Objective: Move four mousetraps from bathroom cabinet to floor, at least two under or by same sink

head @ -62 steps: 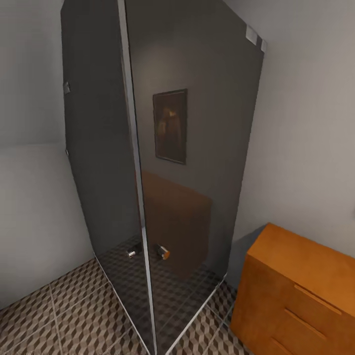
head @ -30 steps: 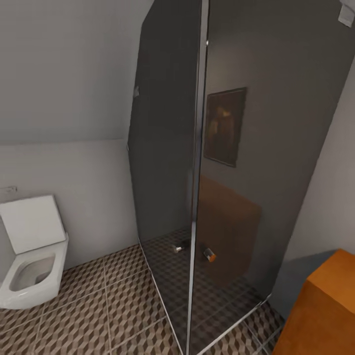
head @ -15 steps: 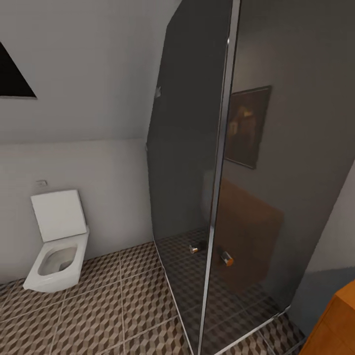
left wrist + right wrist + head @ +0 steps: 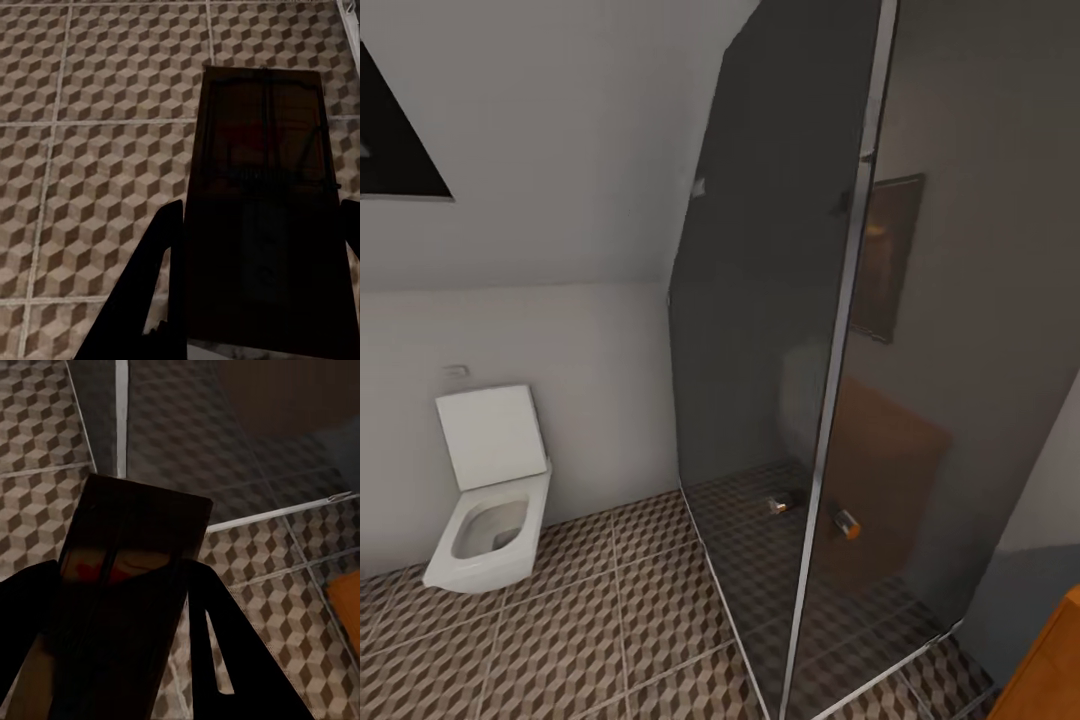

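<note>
Ahead, the head view takes in a bathroom corner: a white square-bowled toilet (image 4: 490, 500) with its lid raised stands against the pale wall, and beside it rises a tall shower enclosure of dark tinted glass (image 4: 790, 330) with a slim metal frame. The bathroom floor (image 4: 560, 640), laid in large tiles with a brown, beige and white cube pattern and pale grout lines, runs from the toilet to the glass. A sliver of the orange-brown wooden cabinet (image 4: 1055, 670) shows at the lower right corner, just beside the shower wall.

In the left wrist view, the left gripper (image 4: 259, 225) has its dark fingers (image 4: 161, 262) closed on either side of a flat rectangular mousetrap (image 4: 262, 195), a shadowed board with faint wire and a dim red spot, held above the patterned tiles.

In the right wrist view, the right gripper (image 4: 112, 607) likewise pinches a second flat mousetrap (image 4: 127, 577) with red marks between its dark fingers (image 4: 225, 645), above the tiles near the metal base rail of the shower (image 4: 277, 514). An orange cabinet corner (image 4: 349, 596) shows nearby.
</note>
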Controlling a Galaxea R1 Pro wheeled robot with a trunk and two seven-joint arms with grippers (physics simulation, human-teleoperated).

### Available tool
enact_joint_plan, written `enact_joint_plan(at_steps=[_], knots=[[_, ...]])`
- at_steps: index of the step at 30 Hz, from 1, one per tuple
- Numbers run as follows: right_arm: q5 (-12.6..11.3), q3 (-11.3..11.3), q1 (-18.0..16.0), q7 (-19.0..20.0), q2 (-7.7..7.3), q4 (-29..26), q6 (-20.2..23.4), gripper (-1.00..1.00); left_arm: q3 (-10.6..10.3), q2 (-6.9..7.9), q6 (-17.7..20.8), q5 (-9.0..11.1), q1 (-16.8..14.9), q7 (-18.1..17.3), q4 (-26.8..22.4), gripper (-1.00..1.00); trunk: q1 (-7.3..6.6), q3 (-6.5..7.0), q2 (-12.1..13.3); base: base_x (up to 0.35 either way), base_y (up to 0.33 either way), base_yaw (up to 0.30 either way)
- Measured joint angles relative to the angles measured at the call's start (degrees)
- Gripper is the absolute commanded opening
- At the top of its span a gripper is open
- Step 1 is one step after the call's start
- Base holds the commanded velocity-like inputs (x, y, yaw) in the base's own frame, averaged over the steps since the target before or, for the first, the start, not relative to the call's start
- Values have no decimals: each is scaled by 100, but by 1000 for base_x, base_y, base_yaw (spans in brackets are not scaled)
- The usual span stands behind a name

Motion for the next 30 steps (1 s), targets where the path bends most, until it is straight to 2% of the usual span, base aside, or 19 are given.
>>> enact_joint_plan(at_steps=[8,15,30], knots=[[0,0,0,0,-2,0,0,-100,-1,-4,0,-6,1,0,0,-100,0,0,0,0,287,14],[-1,1,-1,-1,1,1,2,-100,-1,-5,1,-6,4,0,-2,-100,0,0,0,0,261,224],[-2,-1,-1,-2,-1,0,1,-100,9,-6,-12,8,4,3,-4,-100,0,0,-1,0,21,298]])
